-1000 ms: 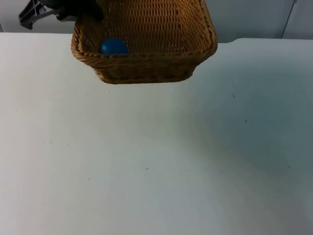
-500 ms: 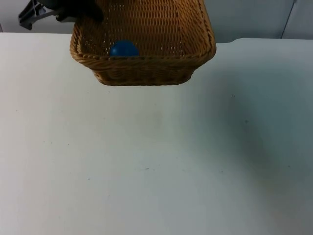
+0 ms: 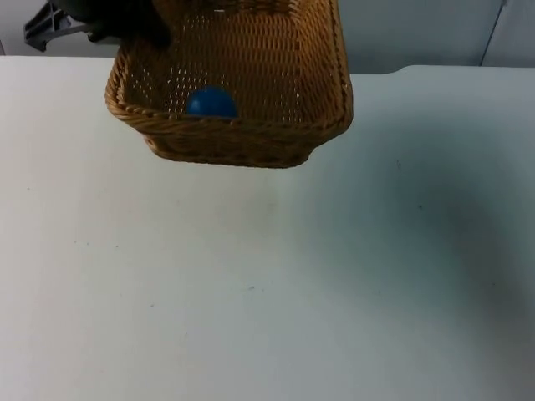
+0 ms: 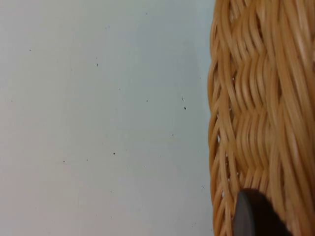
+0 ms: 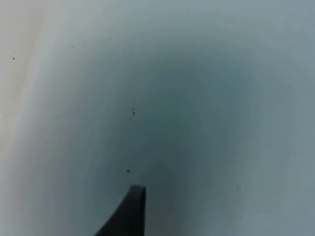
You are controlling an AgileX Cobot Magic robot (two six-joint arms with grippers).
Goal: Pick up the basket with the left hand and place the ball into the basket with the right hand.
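Ball in the held-up basket; both task steps look done.

The blue ball (image 3: 211, 102) lies inside the wicker basket (image 3: 251, 138), which the left gripper (image 3: 125, 21) holds by its rim above the white counter (image 3: 267, 292). The left wrist view adds the weave close up; the right gripper (image 5: 129, 216) hangs over bare counter, its opening impossible to tell.

Top cam overhead; wrist cams close on table (image 3: 276, 276).

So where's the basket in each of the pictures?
Top view: the basket hangs above the table's far edge, upper middle, blue ball inside, left gripper at its back-left rim.
Left wrist view: its woven wall beside the white table.
Right wrist view: not in it.
Shared landmark: the white table.
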